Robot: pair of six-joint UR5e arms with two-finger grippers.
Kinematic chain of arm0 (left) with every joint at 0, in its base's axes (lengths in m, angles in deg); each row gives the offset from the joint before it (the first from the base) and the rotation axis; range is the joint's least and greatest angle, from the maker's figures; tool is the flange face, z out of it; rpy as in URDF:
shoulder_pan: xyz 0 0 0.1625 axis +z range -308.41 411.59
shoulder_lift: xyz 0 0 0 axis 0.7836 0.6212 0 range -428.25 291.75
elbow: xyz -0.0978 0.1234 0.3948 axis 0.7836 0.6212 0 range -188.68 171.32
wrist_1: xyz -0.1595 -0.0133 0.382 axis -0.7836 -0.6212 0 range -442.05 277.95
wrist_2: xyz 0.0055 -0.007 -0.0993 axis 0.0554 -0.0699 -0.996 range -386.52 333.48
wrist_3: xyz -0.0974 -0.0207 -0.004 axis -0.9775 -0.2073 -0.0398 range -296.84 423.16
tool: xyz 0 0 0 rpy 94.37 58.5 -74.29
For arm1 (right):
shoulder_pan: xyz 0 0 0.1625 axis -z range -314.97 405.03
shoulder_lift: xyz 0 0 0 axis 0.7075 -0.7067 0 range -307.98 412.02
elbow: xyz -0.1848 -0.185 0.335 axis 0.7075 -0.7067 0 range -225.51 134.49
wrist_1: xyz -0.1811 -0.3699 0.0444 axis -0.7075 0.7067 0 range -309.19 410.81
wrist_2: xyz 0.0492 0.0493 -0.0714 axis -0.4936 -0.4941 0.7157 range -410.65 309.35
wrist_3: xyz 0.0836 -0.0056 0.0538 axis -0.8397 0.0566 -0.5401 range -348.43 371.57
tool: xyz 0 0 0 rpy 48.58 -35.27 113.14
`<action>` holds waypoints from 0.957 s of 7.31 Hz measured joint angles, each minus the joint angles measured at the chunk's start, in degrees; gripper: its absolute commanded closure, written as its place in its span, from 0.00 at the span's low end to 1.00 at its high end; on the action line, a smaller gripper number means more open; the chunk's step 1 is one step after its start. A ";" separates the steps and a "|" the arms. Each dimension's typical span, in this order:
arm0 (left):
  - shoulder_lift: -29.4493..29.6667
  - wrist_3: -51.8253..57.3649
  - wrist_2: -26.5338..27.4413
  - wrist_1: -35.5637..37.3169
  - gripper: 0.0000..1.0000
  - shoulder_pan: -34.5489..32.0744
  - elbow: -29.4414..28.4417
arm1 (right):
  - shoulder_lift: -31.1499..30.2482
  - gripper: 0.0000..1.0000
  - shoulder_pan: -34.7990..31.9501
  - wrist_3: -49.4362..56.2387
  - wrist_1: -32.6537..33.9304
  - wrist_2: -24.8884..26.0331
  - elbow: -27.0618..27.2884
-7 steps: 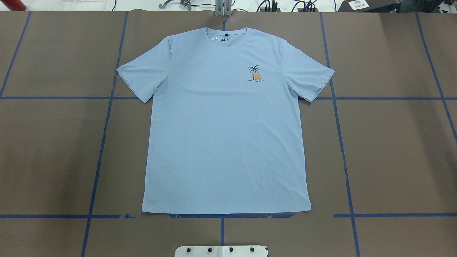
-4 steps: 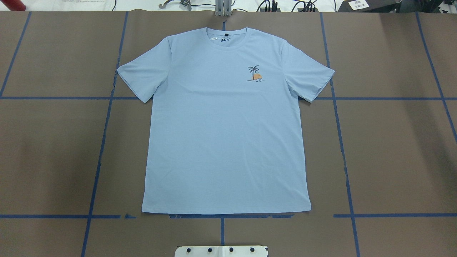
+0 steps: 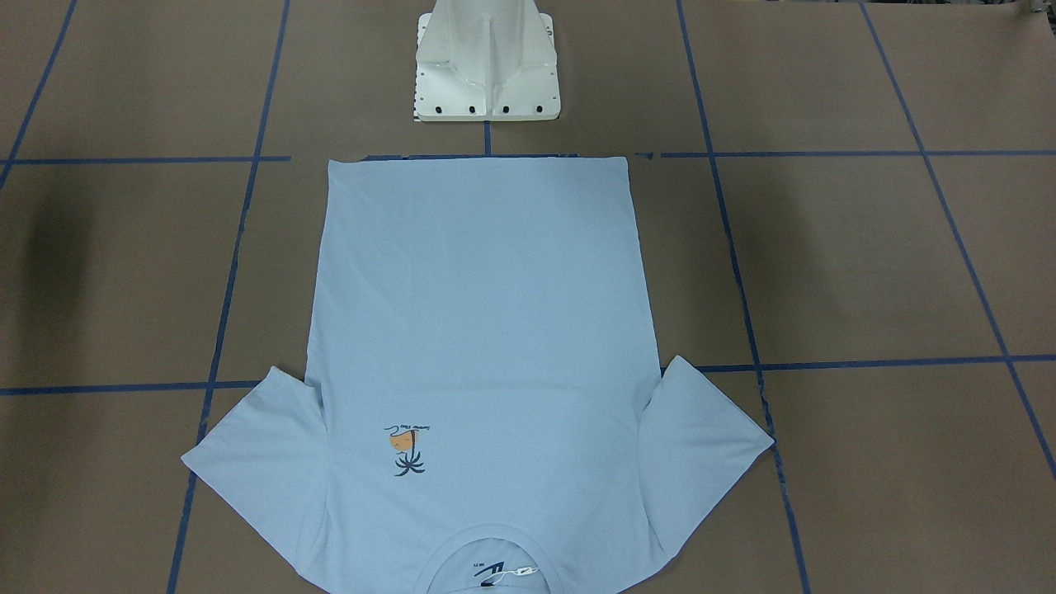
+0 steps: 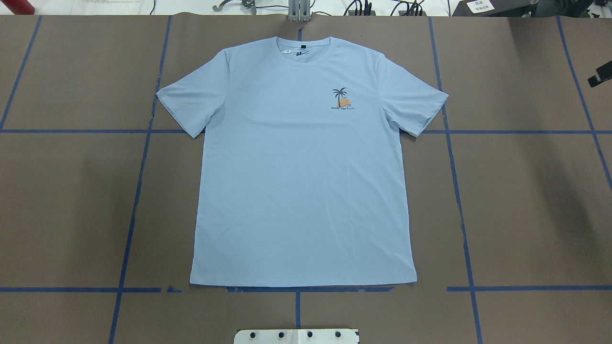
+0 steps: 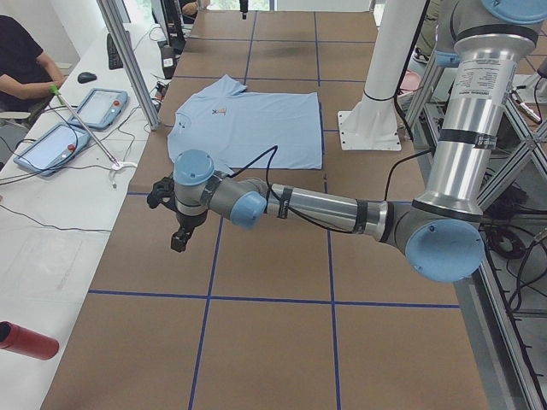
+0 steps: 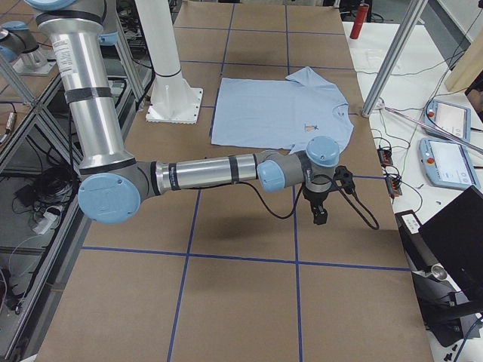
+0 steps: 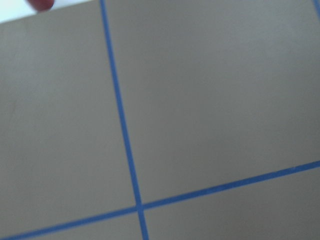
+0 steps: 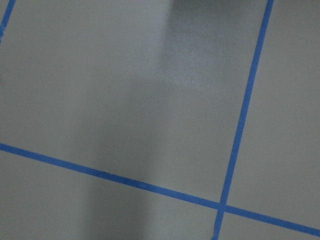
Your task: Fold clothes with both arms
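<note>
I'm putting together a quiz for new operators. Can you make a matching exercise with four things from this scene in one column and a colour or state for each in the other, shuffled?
Things:
1. T-shirt
2. chest print
3. tape lines
4. pedestal base

Descriptions:
A. white
B. blue, forming a grid
C. light blue, spread flat, not yet folded
D. orange and navy palm tree

Pairs: 1-C, 2-D, 3-B, 4-A
</note>
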 measured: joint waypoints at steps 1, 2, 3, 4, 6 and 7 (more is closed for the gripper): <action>0.08 -0.05 0.02 -2.52 0.00 0.96 -1.22 | 1.56 0.00 4.00 -6.13 -5.50 0.52 -1.58; 0.48 -0.07 0.02 -3.60 0.00 1.50 -2.01 | 3.58 0.00 7.90 -12.90 -10.56 1.30 -3.44; 1.40 -0.07 -0.01 -4.00 0.00 1.72 -2.34 | 6.50 0.00 11.55 -19.29 -13.84 1.84 -5.69; 2.32 -0.07 -0.06 -4.11 0.00 1.82 -2.55 | 10.14 0.00 14.62 -24.30 -15.18 3.17 -8.34; 2.99 0.03 0.18 -4.19 0.00 2.37 -3.02 | 13.66 0.00 19.14 -31.18 -15.87 7.67 -10.83; 3.08 0.03 0.30 -4.22 0.00 2.72 -3.09 | 14.05 0.00 20.52 -32.34 -16.00 9.00 -11.13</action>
